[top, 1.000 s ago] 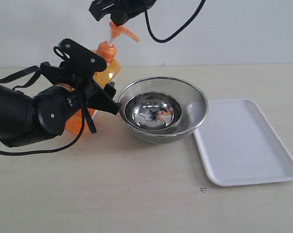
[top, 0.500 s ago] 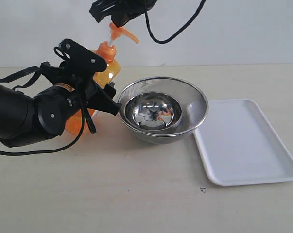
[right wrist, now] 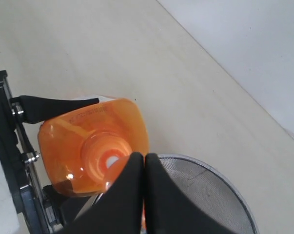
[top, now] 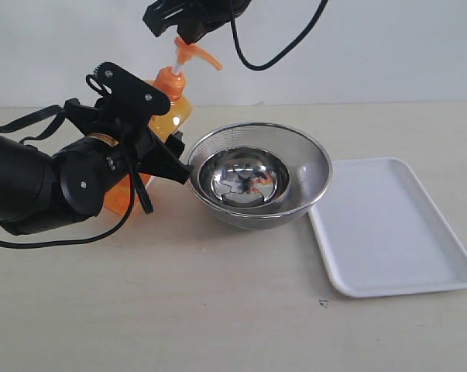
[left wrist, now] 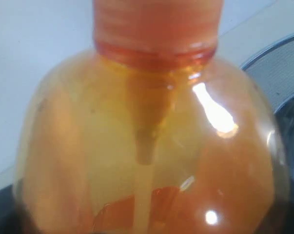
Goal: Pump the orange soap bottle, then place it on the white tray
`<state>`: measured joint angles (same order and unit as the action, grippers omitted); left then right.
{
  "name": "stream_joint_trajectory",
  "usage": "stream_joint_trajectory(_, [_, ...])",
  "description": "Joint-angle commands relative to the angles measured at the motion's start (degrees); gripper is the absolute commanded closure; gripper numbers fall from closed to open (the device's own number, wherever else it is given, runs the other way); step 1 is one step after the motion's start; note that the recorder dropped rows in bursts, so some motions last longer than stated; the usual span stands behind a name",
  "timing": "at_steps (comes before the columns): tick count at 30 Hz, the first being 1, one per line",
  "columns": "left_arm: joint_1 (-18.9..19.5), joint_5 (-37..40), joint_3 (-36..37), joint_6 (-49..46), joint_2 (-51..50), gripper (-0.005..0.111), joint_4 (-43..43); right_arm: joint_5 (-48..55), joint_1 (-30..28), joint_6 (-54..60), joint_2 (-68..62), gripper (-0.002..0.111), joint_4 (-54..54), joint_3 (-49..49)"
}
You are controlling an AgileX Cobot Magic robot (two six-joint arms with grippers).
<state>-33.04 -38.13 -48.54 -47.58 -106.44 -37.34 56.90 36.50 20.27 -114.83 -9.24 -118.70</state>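
**Item 1: right gripper (right wrist: 144,163).** The fingers are pressed together with nothing between them, and the tips rest on top of the pump head (top: 193,51). Use it as a blunt pusher. The white stem (top: 176,60) shows slightly lowered, so the stroke has begun. Drive straight down the stem's line. Stay over its centre and off the spout, or the head may tip and slip from under you.

**Item 2: left gripper (top: 179,139).** It is clamped on the body of the orange soap bottle (top: 173,115), one jaw on each side. This is your only brace, so grip firmly through the press.

**Item 3: the bottle.** It is held tilted, its top leaning towards the strainer, with its base hidden behind the arm. It is just beside the mesh strainer (top: 310,155), and the spout points over the strainer's rim. A steel bowl (top: 245,180) sits inside the strainer, so let the soap fall there.

**Item 4: white tray (top: 388,225).** It lies on the table (top: 218,310) on the strainer's far side from the bottle. Whether the two touch cannot be told. This is the bottle's destination, and the carry must clear the strainer.
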Motion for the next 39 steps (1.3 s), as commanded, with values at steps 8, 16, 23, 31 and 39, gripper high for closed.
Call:
stream_joint_trajectory(8, [-0.3,3.7,0.5,2.2,-0.2,0.102,-0.5,-3.0,0.1,-0.7,3.6,0.108,5.5,1.5])
stream_joint_trajectory(16, [-0.3,3.9,0.5,2.2,-0.2,0.102,-0.6,-5.7,0.1,-1.7,5.3,0.108,8.6,1.5])
stream_joint_trajectory(23, [-0.3,4.0,0.5,2.2,-0.2,0.102,-0.6,-5.7,0.1,-1.9,5.6,0.108,8.6,1.5])
stream_joint_trajectory(31, [-0.3,4.0,0.5,2.2,-0.2,0.102,-0.6,-6.0,0.1,-2.0,5.6,0.108,8.6,1.5])
stream_joint_trajectory(39, [-0.3,3.9,0.5,2.2,-0.2,0.102,-0.6,-5.8,0.1,-2.0,5.6,0.108,8.6,1.5])
